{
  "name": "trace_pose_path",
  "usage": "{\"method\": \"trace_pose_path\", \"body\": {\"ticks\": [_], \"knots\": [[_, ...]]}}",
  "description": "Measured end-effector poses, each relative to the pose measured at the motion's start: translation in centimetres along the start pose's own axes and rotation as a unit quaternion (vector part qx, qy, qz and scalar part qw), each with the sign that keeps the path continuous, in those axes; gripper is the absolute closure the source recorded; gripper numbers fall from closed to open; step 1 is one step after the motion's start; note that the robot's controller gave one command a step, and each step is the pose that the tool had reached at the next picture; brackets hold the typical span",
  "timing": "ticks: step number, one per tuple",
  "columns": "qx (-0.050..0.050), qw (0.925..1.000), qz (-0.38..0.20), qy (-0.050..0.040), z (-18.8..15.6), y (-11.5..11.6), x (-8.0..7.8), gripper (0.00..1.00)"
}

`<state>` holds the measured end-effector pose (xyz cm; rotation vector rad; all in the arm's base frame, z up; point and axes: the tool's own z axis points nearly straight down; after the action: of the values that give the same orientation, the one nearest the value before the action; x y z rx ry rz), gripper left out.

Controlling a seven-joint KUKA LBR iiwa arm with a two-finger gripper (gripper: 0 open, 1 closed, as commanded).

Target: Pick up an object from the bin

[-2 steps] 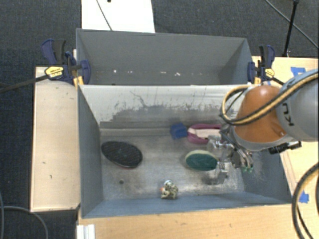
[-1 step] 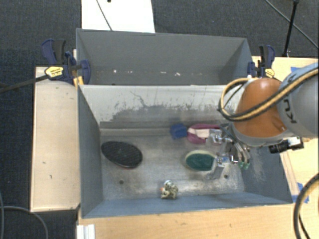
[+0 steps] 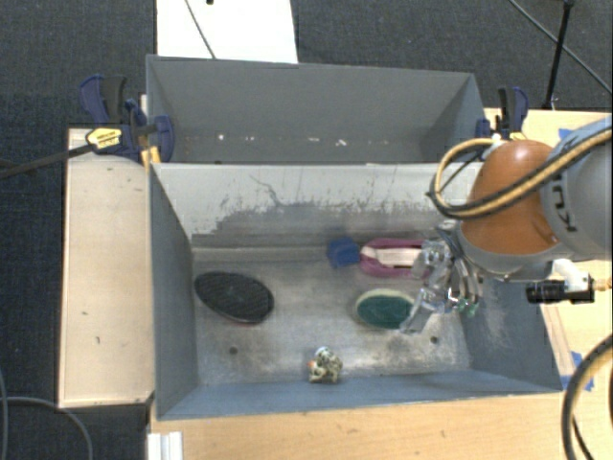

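Grey metal bin (image 3: 172,257), its sloped walls funnelling loose things down onto a scuffed, scratched floor. Far left lies a black oval pad (image 3: 235,297), flat and well apart from the rest. Near the front wall sits a small crumpled pale-green scrap (image 3: 327,364). Against the back wall, a blue piece (image 3: 343,253) lies just beside a pink-and-white object (image 3: 391,257) — likely slid there off the slope. Just in front of them lies a dark green oval (image 3: 381,310), right of centre. The hand (image 3: 423,312) is low at its right edge, so this is probably the thing to be picked — whether the hand is released or clenched I cannot tell. Dark carpet (image 3: 57,46) lies beyond the pale boards beside the bin.
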<state>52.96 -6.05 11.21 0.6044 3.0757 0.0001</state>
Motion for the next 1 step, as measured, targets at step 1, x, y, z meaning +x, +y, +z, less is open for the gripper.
{"method": "trace_pose_path", "body": {"ticks": [1], "knots": [[0.000,0.9991,0.042,0.0005,4.12,0.78,-0.78,0.00]]}}
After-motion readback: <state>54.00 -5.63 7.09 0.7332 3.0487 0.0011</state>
